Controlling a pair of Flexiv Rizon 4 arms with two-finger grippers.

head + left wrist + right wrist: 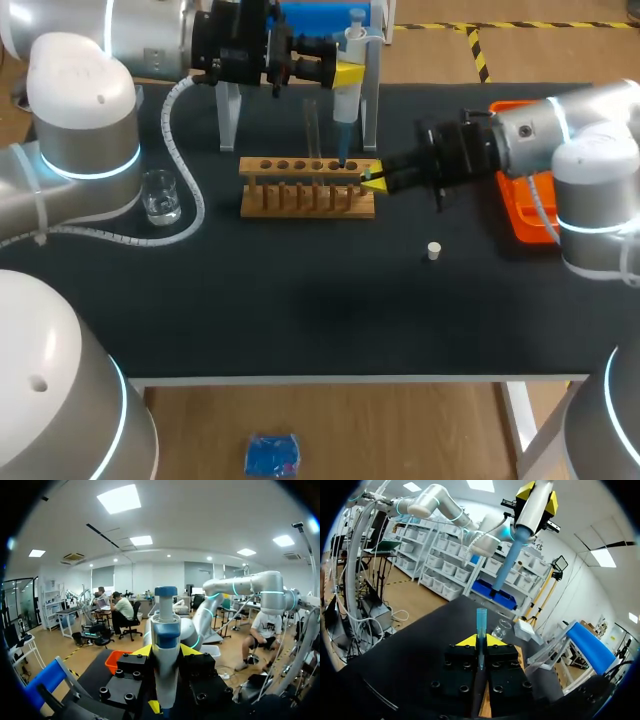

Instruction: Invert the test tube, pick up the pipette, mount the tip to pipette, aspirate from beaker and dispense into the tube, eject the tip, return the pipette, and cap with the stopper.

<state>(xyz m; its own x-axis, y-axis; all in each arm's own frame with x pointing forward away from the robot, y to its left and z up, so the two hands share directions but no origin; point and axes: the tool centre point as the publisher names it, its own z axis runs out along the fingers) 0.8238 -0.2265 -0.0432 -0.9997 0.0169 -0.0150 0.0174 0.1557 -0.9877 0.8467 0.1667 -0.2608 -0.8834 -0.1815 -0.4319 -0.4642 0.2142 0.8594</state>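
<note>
My left gripper [347,73] is shut on the white pipette [345,100], which hangs upright with its blue nose over the right end of the wooden tube rack [308,186]. In the left wrist view the pipette [165,630] stands between the yellow tips of the gripper [165,652]. My right gripper [375,181], at the rack's right end, is shut on a blue pipette tip [481,622] held upright just under the pipette's nose [506,570]. A clear test tube [312,128] stands in the rack. The beaker [160,196] sits to the left, and the white stopper [434,250] lies in front of the right arm.
The pipette stand [372,100], with white legs and a blue top, stands right behind the rack. An orange tray [518,215] lies at the table's right edge, under the right arm. A coiled cable [180,140] curves around the beaker.
</note>
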